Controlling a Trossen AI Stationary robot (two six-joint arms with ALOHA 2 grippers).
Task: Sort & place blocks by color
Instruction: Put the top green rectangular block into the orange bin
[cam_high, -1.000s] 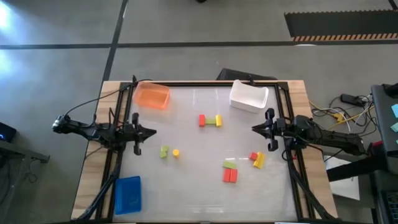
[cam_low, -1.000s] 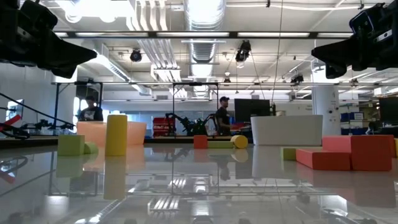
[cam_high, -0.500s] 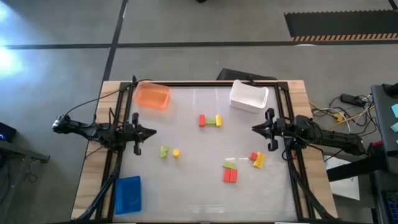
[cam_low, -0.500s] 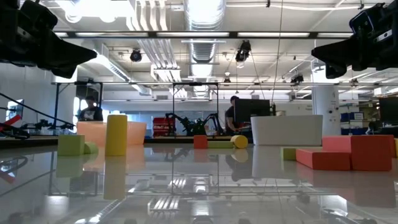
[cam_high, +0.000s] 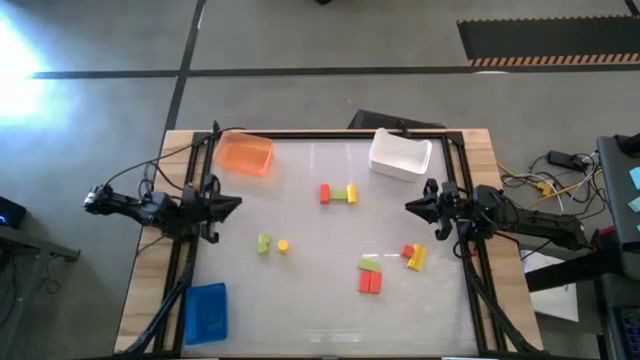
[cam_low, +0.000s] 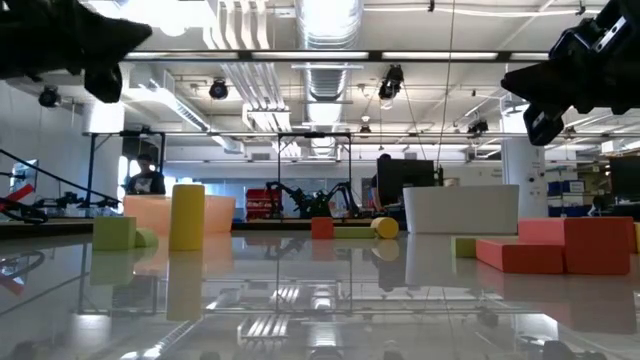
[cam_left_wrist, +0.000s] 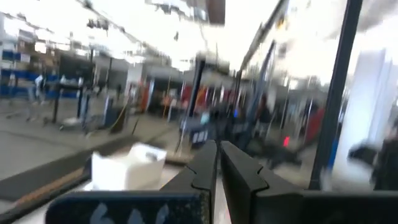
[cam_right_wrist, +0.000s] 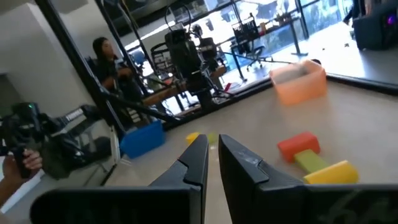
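While both arms hang above the table's side edges, left gripper (cam_high: 232, 203) and right gripper (cam_high: 410, 207) are clenched with nothing held. Red, yellow and green blocks (cam_high: 338, 194) lie scattered mid-table, more near the right edge (cam_high: 413, 256); orange tray (cam_high: 245, 153) far-left corner.

An orange tray (cam_high: 245, 153), a white tray (cam_high: 400, 155) and a blue tray (cam_high: 206, 311) sit on the table (cam_high: 320, 300).
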